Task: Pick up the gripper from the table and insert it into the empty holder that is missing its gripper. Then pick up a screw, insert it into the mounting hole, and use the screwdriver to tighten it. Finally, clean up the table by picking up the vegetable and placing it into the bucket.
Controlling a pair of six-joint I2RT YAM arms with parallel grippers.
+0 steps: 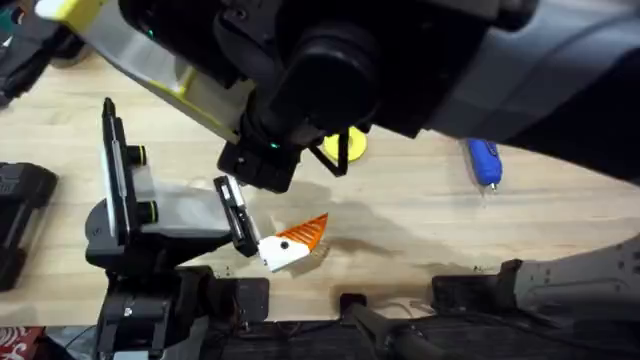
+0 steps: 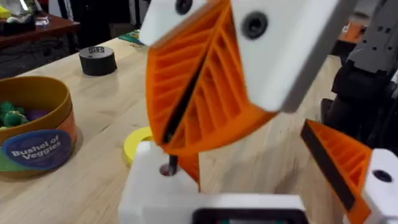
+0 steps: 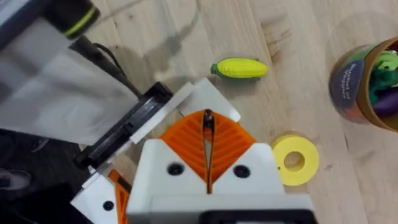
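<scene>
My right gripper [image 3: 208, 127] hangs shut on a thin dark screw [image 3: 208, 119], tips down over the white holder [image 2: 146, 186] on my left arm's jaw. The screw's end [image 2: 168, 168] sits at the holder's hole. A sliver of orange [image 2: 190, 167] shows behind the holder; I cannot tell whether it is the loose gripper. My left gripper [image 2: 249, 186] stands open, and its other finger carries an orange tip [image 2: 336, 162]. The yellow vegetable [image 3: 239, 68] lies on the table [image 1: 420, 220]. The bucket [image 2: 37, 134] stands beside it. The blue screwdriver [image 1: 483, 162] lies at the right.
A flat yellow disc [image 1: 345, 146] lies near the holder, between it and the bucket. A black tape roll [image 2: 97, 60] stands farther back. My right arm crosses high over the table's middle, large and dark. Dark gear sits at the table's left edge [image 1: 20, 220].
</scene>
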